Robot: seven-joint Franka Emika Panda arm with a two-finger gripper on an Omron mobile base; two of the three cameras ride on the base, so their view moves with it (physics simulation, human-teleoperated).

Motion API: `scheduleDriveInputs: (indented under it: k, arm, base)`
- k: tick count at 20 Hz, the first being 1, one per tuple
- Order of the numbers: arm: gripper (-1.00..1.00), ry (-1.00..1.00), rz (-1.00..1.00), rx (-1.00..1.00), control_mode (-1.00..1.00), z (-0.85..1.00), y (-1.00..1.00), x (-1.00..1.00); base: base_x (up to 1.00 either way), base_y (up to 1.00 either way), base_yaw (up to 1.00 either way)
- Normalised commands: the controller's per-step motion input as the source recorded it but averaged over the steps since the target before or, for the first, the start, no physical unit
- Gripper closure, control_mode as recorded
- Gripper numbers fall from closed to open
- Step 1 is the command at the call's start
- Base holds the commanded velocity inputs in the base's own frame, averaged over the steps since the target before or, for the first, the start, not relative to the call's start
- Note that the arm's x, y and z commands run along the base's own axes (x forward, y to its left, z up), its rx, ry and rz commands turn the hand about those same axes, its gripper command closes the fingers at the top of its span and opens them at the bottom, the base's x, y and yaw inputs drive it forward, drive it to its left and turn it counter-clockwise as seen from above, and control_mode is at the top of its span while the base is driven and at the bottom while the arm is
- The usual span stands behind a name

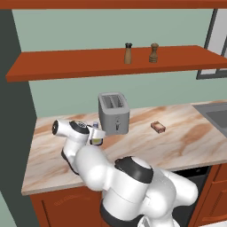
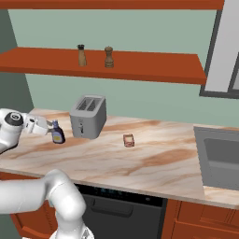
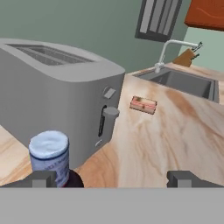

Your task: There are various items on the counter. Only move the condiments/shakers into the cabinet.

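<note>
The tool (image 3: 112, 178) is spread wide and empty. The bottle (image 3: 51, 158) stands upright just ahead, hard against its left finger, off-centre, beside the toaster (image 3: 57, 96).

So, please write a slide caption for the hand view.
Open gripper approaching the sauce bottle beside the grey toaster on the counter.

- The grey two-slot toaster (image 2: 87, 116) stands just right of the dark sauce bottle with bluish cap (image 2: 57, 132), closing off that side.
- The open two-finger gripper (image 2: 49, 128) sits at the bottle's left side, the bottle by one fingertip.
- Right of the toaster, the marbled stone counter (image 2: 154, 161) lies bare up to the small orange-brown block (image 2: 129, 140), with wide room beyond toward the grey sink (image 2: 219, 156).
- On the red-brown wall shelf (image 2: 154, 67), the light-wood shaker with black top (image 2: 82, 55) and the brown turned-wood mill (image 2: 108, 57) stand near each other; the board to their right is open.
</note>
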Motion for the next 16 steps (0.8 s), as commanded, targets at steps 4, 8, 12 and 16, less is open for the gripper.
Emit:
scheduleDriveInputs:
  k: [4, 8, 12, 16]
  arm:
    - [-1.0, 0.0, 0.0, 0.0, -1.0, 0.0, 0.06, 0.0]
    - [-1.0, 0.0, 0.0, -0.01, -1.0, 0.0, 0.04, 0.0]
    - [-1.0, 0.0, 0.0, -0.01, -1.0, -0.01, 0.01, 0.02]
    - [-1.0, 0.0, 0.0, 0.0, -1.0, 0.0, 0.0, 0.1]
  base:
    - [0.0, 0.0, 0.0]
    - [0.0, 0.0, 0.0]
    - [0.0, 0.0, 0.0]
    - [0.0, 0.0, 0.0]
